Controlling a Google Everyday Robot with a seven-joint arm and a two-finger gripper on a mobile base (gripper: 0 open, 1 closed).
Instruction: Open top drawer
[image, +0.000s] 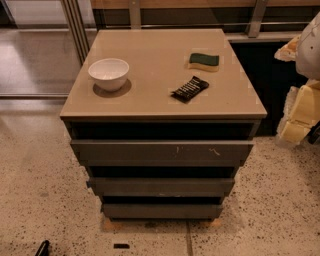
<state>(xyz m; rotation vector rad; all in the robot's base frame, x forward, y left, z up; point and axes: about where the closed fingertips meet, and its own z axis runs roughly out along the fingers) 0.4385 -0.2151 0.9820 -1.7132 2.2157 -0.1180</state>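
The top drawer is the widest dark grey flat front, just under the tan cabinet top, with pale scratch marks right of centre. A dark gap runs above it. Two narrower grey drawers, the middle one and the bottom one, sit below it, each set further back. My gripper shows as pale cream-coloured parts at the right edge of the view, beside the cabinet's right side at about the height of its top, apart from the drawer front.
On the cabinet top stand a white bowl, a green and yellow sponge and a black snack bar. Speckled floor lies in front and to the sides. Metal posts and glass panels stand behind. A small dark object lies at the bottom left.
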